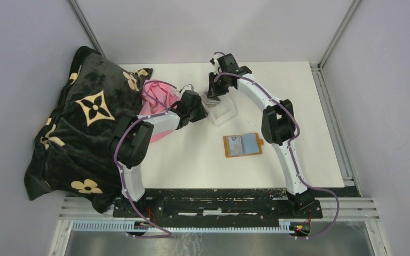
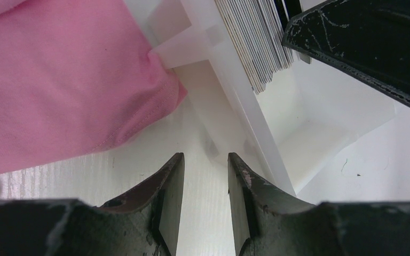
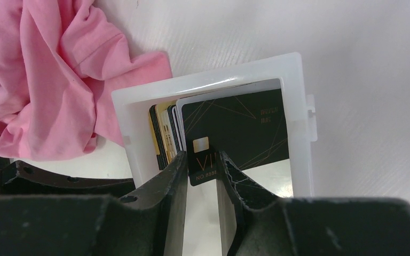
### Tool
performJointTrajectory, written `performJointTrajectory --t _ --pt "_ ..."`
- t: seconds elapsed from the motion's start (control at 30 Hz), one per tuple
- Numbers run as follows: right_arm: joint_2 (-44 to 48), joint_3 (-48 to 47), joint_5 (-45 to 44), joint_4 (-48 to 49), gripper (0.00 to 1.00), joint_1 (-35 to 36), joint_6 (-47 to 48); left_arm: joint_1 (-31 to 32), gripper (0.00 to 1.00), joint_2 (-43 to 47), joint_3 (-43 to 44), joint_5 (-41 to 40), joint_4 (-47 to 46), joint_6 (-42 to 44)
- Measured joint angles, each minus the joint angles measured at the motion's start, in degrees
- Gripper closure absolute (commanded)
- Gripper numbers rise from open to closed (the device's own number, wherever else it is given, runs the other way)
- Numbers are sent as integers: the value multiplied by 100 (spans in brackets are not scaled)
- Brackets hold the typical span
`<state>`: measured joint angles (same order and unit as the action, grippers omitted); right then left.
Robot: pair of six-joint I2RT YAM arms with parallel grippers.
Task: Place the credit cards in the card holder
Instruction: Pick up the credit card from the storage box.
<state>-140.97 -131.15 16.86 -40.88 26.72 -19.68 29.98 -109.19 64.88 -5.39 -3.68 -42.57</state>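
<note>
The right gripper [image 3: 202, 154] hangs over the clear tray [image 3: 203, 81], its fingers parted a little, with the face of the front black card showing in the gap. Its tips seem to be at the card, though the wrist view does not settle whether they touch it. The left gripper [image 2: 205, 157] is also parted and has nothing between its fingers, low over the table [image 1: 192, 165] just short of the tray's corner.

Only the overhead view shows the black flowered blanket [image 1: 80, 122] heaped at the left. The pink cloth [image 3: 48, 80] is bunched against the tray's side. The card holder [image 1: 243, 145] lies open on the table, well apart from both grippers. The credit cards [image 2: 251, 37] stand on edge, packed in the tray. The left wrist sees their edges, the right wrist their faces.
</note>
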Motion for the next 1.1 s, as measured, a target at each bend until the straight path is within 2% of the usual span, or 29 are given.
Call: performJointTrajectory --t 1.1 --pt "61 0 140 -37 67 -308 -72 0 59 -188 236 96 -74 2"
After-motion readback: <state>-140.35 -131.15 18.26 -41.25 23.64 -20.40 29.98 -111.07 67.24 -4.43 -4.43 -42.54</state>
